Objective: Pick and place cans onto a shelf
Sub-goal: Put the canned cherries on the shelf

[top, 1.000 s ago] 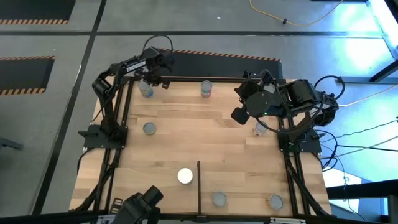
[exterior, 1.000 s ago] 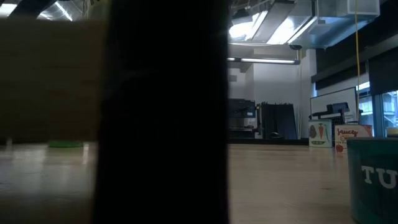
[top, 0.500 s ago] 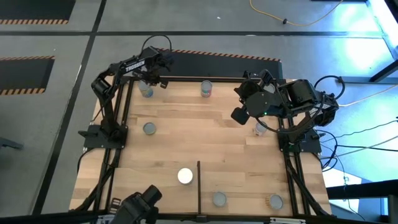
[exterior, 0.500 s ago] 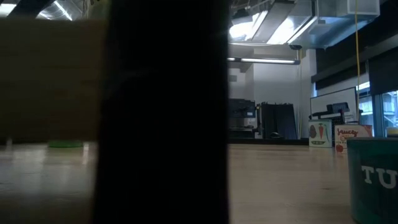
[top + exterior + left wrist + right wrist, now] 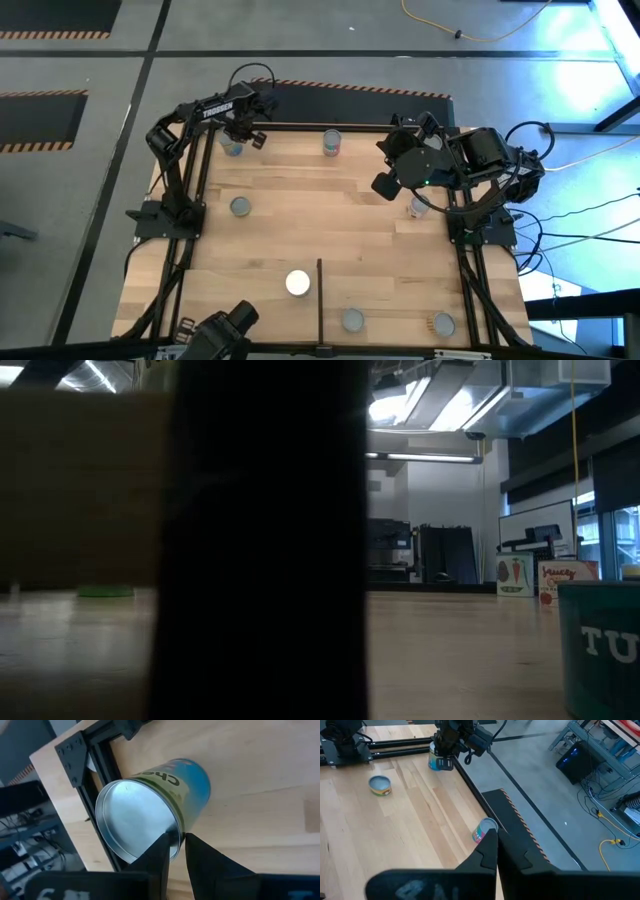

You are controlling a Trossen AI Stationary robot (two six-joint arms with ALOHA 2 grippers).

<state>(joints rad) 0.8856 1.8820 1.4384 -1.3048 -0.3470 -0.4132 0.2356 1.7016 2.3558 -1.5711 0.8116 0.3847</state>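
A blue-and-green can (image 5: 165, 805) with a grey metal top stands upright at the table's far left corner (image 5: 232, 148). My left gripper (image 5: 181, 847) points steeply down over it, slightly open, its fingertips on either side of the can's rim. My right gripper (image 5: 496, 845) is shut on nothing and hangs high over the right side of the table (image 5: 383, 184). The shelf's thin black divider bar (image 5: 319, 300) shows at the near edge, with a white-topped can (image 5: 297, 283) to its left and two cans (image 5: 352, 320) (image 5: 443, 324) to its right. My left gripper comes at the can's rim (image 5: 176, 831) from above. One fingertip (image 5: 161, 851) is over the lid inside the rim and the other (image 5: 200, 854) is outside the wall. I cannot tell whether they touch the rim. The can stands on the table.
More cans (image 5: 418, 207) stand at the far middle (image 5: 332, 142), on the left (image 5: 240, 206) and under my right arm. A black frame rail (image 5: 100, 765) runs right beside the corner can. In the low view a dark upright shape (image 5: 260, 540) blocks the middle, with a green can (image 5: 600, 650) at right.
My left gripper has sunk toward the corner can and rolled a little, so that its fingertips now stand at the can's rim. The can has stayed where it was.
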